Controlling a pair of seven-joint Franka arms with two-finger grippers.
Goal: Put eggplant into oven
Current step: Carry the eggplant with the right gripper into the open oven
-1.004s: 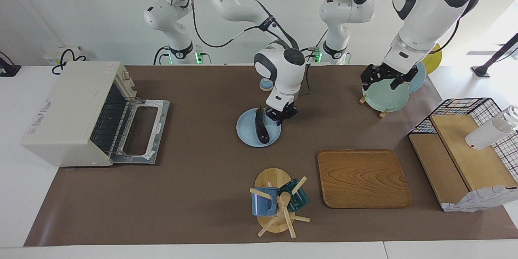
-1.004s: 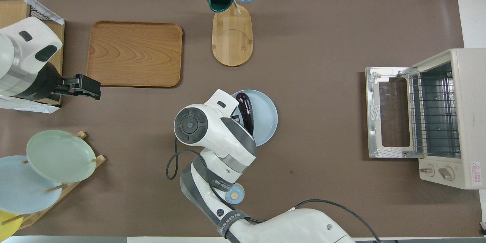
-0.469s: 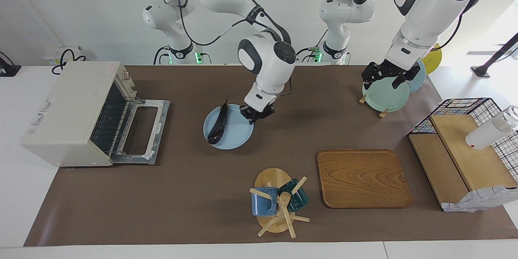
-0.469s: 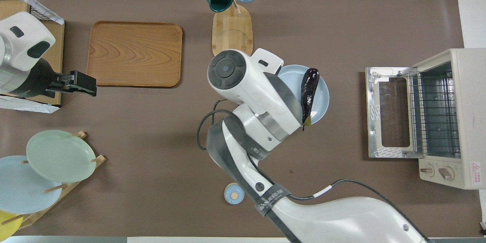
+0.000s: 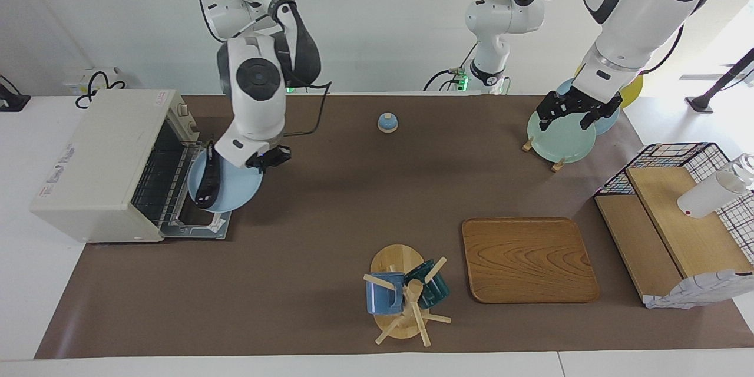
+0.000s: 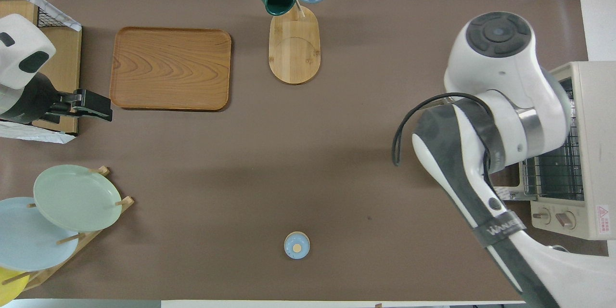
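Note:
My right gripper [image 5: 266,159] is shut on the rim of a light-blue plate [image 5: 235,191] and holds it in the air over the oven's dropped-open door [image 5: 197,225]. The dark purple eggplant [image 5: 206,181] lies on the plate along the edge closest to the oven's mouth. The cream-white oven [image 5: 97,159] stands at the right arm's end of the table, with its wire rack showing. In the overhead view my right arm hides the plate and the eggplant, and only part of the oven [image 6: 589,154] shows. My left gripper [image 5: 566,121] is open and empty, up between the plate rack and the wooden tray.
A pale green plate [image 5: 559,140] stands in a rack near the left arm's base. A small blue knob [image 5: 387,122] lies near the robots. A wooden tray [image 5: 528,259], a mug tree with two mugs [image 5: 406,294] and a wire basket [image 5: 677,156] stand farther out.
My right gripper has carried the plate with the eggplant from the table's middle to over the oven's open door. The left arm has barely moved.

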